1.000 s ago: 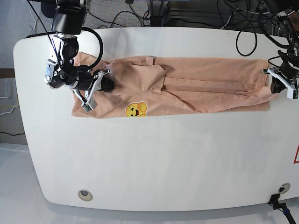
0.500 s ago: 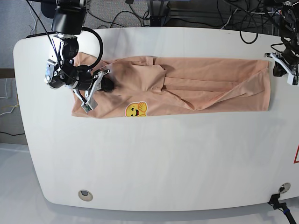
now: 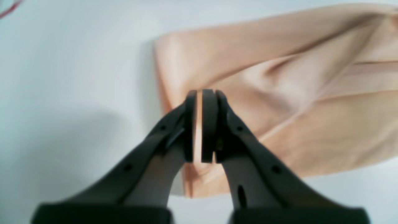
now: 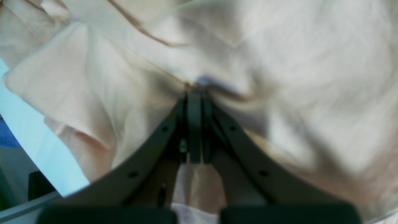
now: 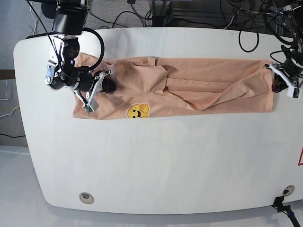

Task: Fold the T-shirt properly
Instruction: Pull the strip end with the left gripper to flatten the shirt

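Observation:
The peach T-shirt (image 5: 189, 85) lies as a long, wrinkled band across the far half of the white table (image 5: 165, 165), its yellow smiley print (image 5: 138, 111) near the front left edge. In the base view my right gripper (image 5: 105, 86) rests on the shirt's left end. In its wrist view that gripper (image 4: 194, 93) is shut on a pinch of bunched T-shirt (image 4: 279, 62) cloth. My left gripper (image 5: 278, 85) sits at the hem on the right. Its wrist view shows that gripper (image 3: 199, 91) closed to a thin slit on the T-shirt (image 3: 279, 77) just inside the hem edge.
Black cables (image 5: 246, 38) hang over the table's back edge. A round insert (image 5: 85, 197) sits near the front left corner and another (image 5: 287, 190) near the front right. The table's left edge (image 4: 46, 149) runs well to the left of the right gripper.
My left gripper went up to the hem's far corner, then came back toward the hem's middle. A diagonal crease now runs from it across the shirt. The right arm has stayed still.

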Tool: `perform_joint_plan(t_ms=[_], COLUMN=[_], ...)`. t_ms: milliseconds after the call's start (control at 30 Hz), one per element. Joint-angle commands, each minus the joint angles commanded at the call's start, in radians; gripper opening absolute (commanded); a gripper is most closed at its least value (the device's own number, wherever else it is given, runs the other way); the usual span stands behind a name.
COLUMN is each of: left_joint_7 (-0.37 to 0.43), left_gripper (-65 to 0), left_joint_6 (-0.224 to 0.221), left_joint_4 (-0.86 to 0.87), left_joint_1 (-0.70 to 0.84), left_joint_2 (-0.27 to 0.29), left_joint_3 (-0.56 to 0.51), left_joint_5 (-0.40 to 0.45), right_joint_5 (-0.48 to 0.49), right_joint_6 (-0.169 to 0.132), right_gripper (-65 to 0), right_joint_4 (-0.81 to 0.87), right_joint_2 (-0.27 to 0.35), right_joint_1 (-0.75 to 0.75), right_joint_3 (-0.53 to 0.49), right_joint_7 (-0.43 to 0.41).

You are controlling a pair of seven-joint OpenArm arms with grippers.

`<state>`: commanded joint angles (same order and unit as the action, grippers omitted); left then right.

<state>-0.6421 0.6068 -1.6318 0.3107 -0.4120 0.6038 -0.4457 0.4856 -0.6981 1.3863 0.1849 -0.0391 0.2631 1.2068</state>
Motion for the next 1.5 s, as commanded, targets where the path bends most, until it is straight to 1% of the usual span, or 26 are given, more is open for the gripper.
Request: perform_joint_plan(t_ms=[33, 67, 100, 200, 233, 267, 300, 333, 467, 533, 567, 633, 700, 800, 967, 1067, 1300, 1433, 1500], left_joint_7=[0.0, 0.0, 0.0, 0.0, 0.0, -0.002, -0.015, -0.035, -0.097, -0.115, -0.117, -0.121, -0.123, -0.132, -0.138, -0.164, -0.164, -0.164, -0.164], left_gripper=[-60.8, -55.2, -49.1, -27.9, -22.7, -19.6, -18.5, -18.5, -18.5, -18.4, -18.4, -18.4, -18.4, -18.4, -18.4, -18.4, -18.4, -18.4, -18.4], left_joint_6=[0.0, 0.0, 0.0, 0.0, 0.0, 0.0, 0.0, 0.0, 0.0, 0.002, 0.005, 0.04, 0.057, 0.06, 0.063, 0.063, 0.063, 0.064, 0.064], left_joint_4=[0.0, 0.003, 0.006, 0.014, 0.014, 0.014, 0.023, 0.048, 0.233, 0.316, 0.341, 0.356, 0.359, 0.361, 0.361, 0.361, 0.361, 0.361, 0.359], left_joint_1=[0.0, 0.0, -0.002, -0.002, -0.003, -0.011, -0.021, -0.037, -0.117, -0.153, -0.166, -0.175, -0.176, -0.176, -0.172, -0.173, -0.175, -0.176, -0.176], left_joint_2=[0.0, 0.0, 0.0, 0.0, 0.0, 0.0, 0.002, 0.002, -0.005, -0.005, -0.005, -0.005, -0.005, -0.005, -0.002, -0.002, 0.002, 0.003, 0.021], left_joint_3=[-0.008, -0.018, -0.021, -0.021, -0.021, -0.021, -0.021, -0.02, 0.031, 0.037, 0.035, 0.021, 0.003, -0.017, -0.018, -0.018, -0.02, -0.072, -0.077], left_joint_5=[0.0, 0.0, 0.0, -0.002, -0.002, -0.002, -0.006, -0.026, -0.183, -0.213, -0.216, -0.215, -0.215, -0.215, -0.219, -0.221, -0.221, -0.222, -0.222], right_joint_5=[0.0, 0.0, 0.0, 0.0, 0.0, 0.0, 0.0, 0.0, 0.0, 0.0, 0.0, 0.0, 0.0, 0.0, 0.0, 0.0, 0.0, 0.0, 0.0], right_joint_6=[0.0, 0.0, 0.0, 0.0, 0.0, 0.0, 0.0, 0.0, 0.0, 0.0, 0.0, 0.0, 0.0, 0.0, 0.0, 0.0, 0.0, 0.0, 0.0], right_gripper=[-65.0, -65.0, -65.0, -65.0, -65.0, -65.0, -65.0, -65.0, -65.0, -65.0, -65.0, -65.0, -65.0, -65.0, -65.0, -65.0, -65.0, -65.0, -65.0], right_joint_4=[0.0, 0.0, 0.0, 0.0, 0.0, 0.0, 0.0, 0.0, 0.0, 0.0, 0.0, 0.0, 0.0, 0.0, 0.0, 0.0, 0.0, 0.0, 0.0], right_joint_2=[0.0, 0.0, 0.0, -0.003, -0.003, -0.003, -0.003, -0.003, -0.005, -0.005, -0.005, -0.005, -0.005, -0.003, -0.006, -0.006, -0.006, -0.006, -0.006], right_joint_1=[0.0, 0.0, 0.0, 0.0, 0.0, 0.0, 0.0, 0.0, 0.0, 0.0, 0.002, 0.003, 0.005, 0.005, 0.003, 0.002, 0.002, 0.002, 0.002], right_joint_3=[0.0, 0.0, 0.0, 0.0, 0.0, 0.0, 0.0, 0.0, 0.0, 0.0, 0.0, 0.0, 0.0, 0.0, 0.0, 0.0, -0.002, 0.0, 0.0], right_joint_7=[0.0, 0.0, 0.0, 0.0, 0.0, 0.0, 0.0, 0.0, 0.0, 0.0, 0.0, 0.0, 0.0, 0.0, 0.0, 0.0, 0.0, 0.0, 0.0])
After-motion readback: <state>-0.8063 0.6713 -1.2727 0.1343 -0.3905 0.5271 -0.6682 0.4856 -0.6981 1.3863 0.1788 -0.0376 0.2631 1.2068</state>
